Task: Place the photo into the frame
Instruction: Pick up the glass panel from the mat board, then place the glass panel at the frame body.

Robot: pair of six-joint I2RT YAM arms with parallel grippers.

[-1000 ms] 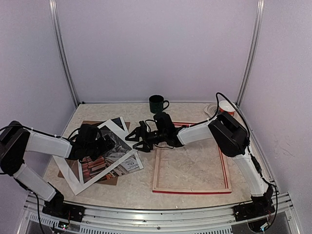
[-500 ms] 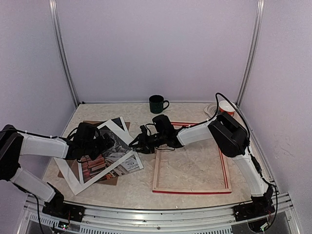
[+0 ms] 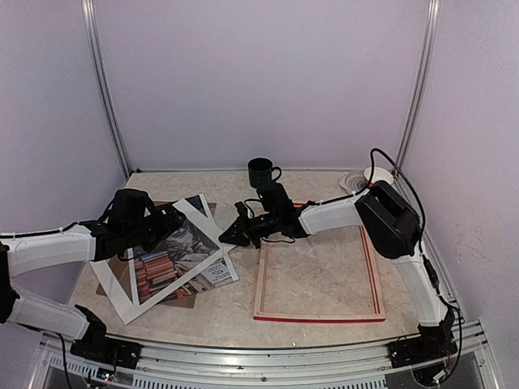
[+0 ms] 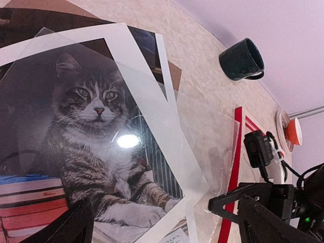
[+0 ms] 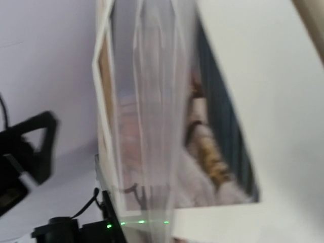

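You're pinching a corner of the clear sheet (image 4: 152, 116) in the right fingers (image 3: 230, 235) just left of the frame (image 3: 316, 318), left fingers (image 4: 68, 227) hanging spread over the photo (image 3: 174, 255); next is probably clearing that sheet, then lifting the photo

I see a dark green mug (image 3: 261, 172) standing upright at twelve o'clock on my table (image 3: 229, 308), its handle turned toward three. At two o'clock, in the far corner, there is an orange and white cup (image 3: 377, 175). At nine o'clock a white mat border (image 3: 116, 290) lies askew over a brown backing board (image 3: 186, 301).
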